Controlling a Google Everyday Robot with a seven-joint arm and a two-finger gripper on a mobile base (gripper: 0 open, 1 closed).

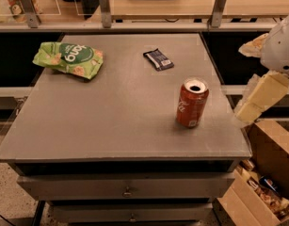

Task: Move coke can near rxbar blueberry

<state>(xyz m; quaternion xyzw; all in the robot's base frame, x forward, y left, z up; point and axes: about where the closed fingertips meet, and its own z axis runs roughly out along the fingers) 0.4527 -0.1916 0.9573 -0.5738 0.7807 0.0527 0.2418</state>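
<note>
The coke can (192, 102), red-orange with a silver open top, stands upright on the right part of the grey table (111, 121). The rxbar blueberry (158, 59), a small flat dark navy bar with a white patch, lies flat towards the back of the table, behind and a little left of the can. My gripper (257, 99) hangs off the table's right edge, to the right of the can and apart from it, holding nothing that I can see.
A crinkled green chip bag (68, 58) lies at the back left of the table. An open cardboard box (264, 182) with items stands on the floor at the right. A counter with posts (104, 6) runs behind the table.
</note>
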